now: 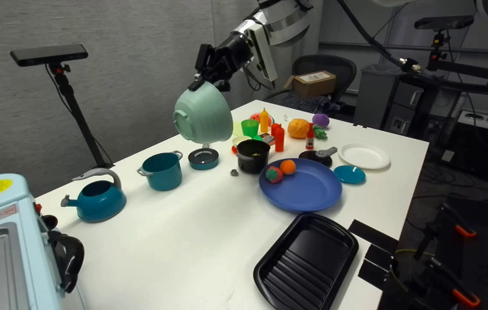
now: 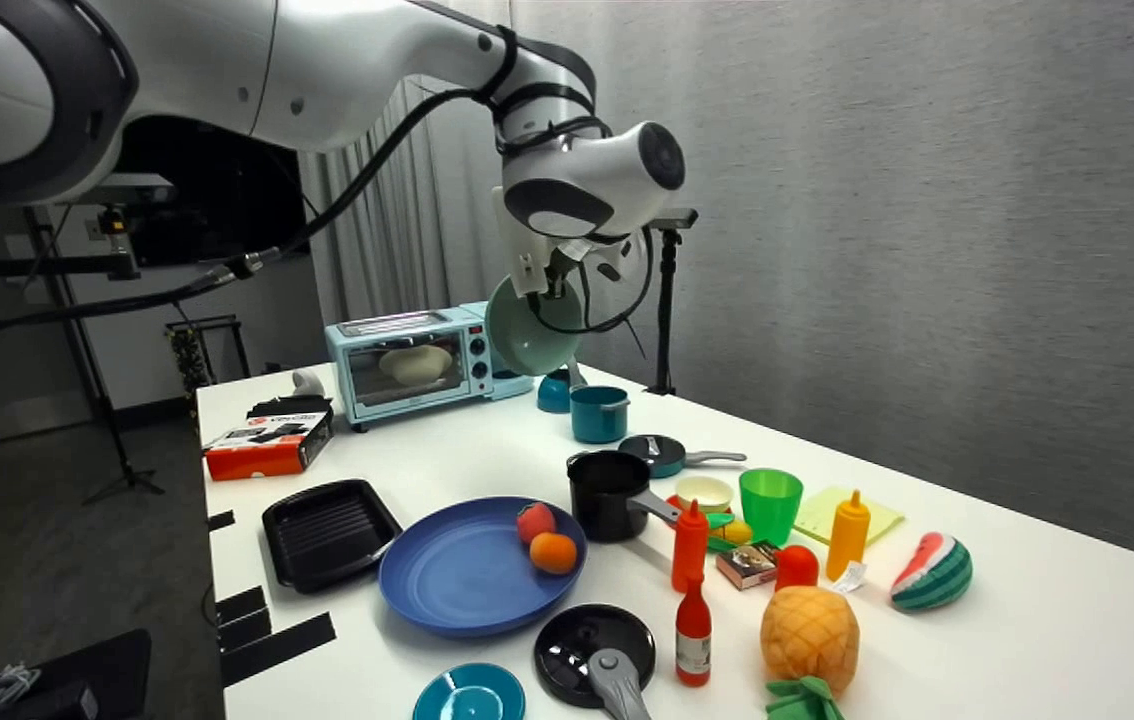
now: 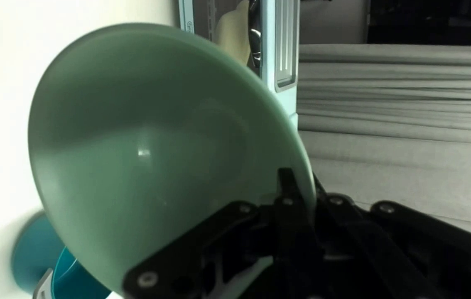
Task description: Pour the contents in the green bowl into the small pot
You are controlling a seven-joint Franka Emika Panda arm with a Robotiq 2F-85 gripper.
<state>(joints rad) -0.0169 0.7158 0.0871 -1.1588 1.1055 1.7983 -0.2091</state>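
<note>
My gripper (image 1: 196, 84) is shut on the rim of the pale green bowl (image 1: 204, 114) and holds it in the air, tipped on its side. The bowl also shows in an exterior view (image 2: 532, 330). In the wrist view the fingers (image 3: 302, 182) pinch the rim of the bowl (image 3: 156, 124), and no pieces show on its visible inside. The black pot (image 1: 252, 165) stands on the table, and a few yellow pieces (image 1: 256, 154) show inside it. It also shows with its grey handle in an exterior view (image 2: 607, 510). A teal pot (image 1: 164, 174) stands nearer the kettle.
A blue plate (image 1: 308, 189) with a toy strawberry and orange touches or nearly touches the black pot. A teal lid (image 1: 204, 159), teal kettle (image 1: 101, 200), black tray (image 1: 308, 258), light-blue oven (image 2: 407, 365), red bottles (image 2: 691, 545) and a green cup (image 2: 770, 505) stand around.
</note>
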